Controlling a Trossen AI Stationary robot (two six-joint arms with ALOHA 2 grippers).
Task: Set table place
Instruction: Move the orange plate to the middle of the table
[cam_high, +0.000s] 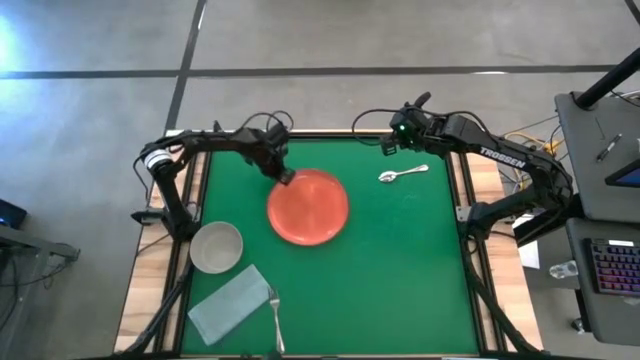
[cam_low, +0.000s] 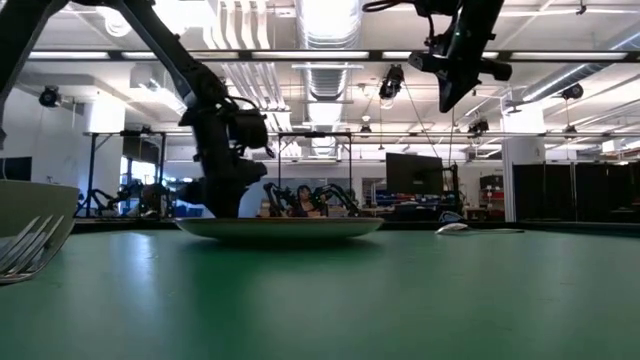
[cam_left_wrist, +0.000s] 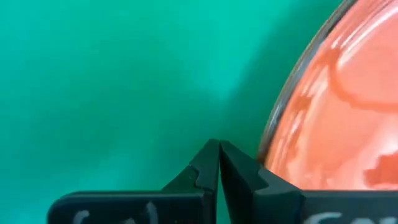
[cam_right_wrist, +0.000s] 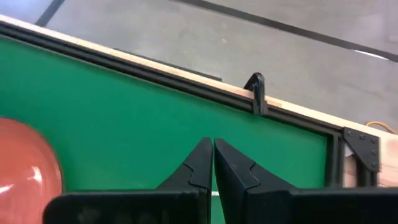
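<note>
Left gripper (cam_high: 287, 177) closed, empty, low beside the plate (cam_high: 308, 206) rim. Right gripper (cam_high: 389, 148) closed, empty, raised near desk (cam_high: 400, 270) far edge, by spoon (cam_high: 402, 174).

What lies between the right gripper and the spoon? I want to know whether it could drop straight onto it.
Nothing visible. The right gripper, shut and empty, hangs above the table's far edge; the spoon lies just nearer on bare green. The plate sits off to the side, apart from both.
</note>
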